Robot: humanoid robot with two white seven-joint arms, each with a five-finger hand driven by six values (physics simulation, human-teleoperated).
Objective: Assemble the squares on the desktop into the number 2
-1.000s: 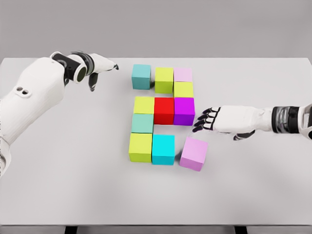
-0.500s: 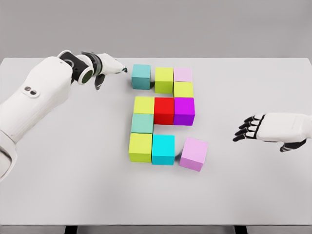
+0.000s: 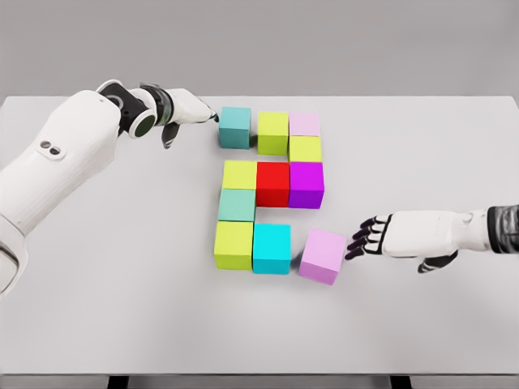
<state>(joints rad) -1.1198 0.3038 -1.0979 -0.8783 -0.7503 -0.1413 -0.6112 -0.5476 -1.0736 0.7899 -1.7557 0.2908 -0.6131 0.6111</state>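
Note:
Coloured cubes lie on the white table (image 3: 97, 308) in a partial figure. The top row holds a teal cube (image 3: 235, 126), a yellow-green cube (image 3: 273, 132) and a pale pink cube (image 3: 305, 124), with a yellow cube (image 3: 306, 149) under it. Below run a yellow cube (image 3: 240, 174), a red cube (image 3: 273, 183) and a purple cube (image 3: 306, 184). A mint cube (image 3: 237, 205), a lime cube (image 3: 233, 245) and a cyan cube (image 3: 272, 247) follow. A lilac cube (image 3: 323, 255) sits skewed, slightly apart. My right hand (image 3: 362, 240) is open, fingertips at its right side. My left hand (image 3: 195, 113) is open, fingertips by the teal cube.
The table's front edge (image 3: 259, 374) runs along the bottom of the view. A plain grey wall stands behind the table.
My right hand swung out to the right, then came back lower, to the lilac cube's right side. My left hand moved right, up to the teal cube.

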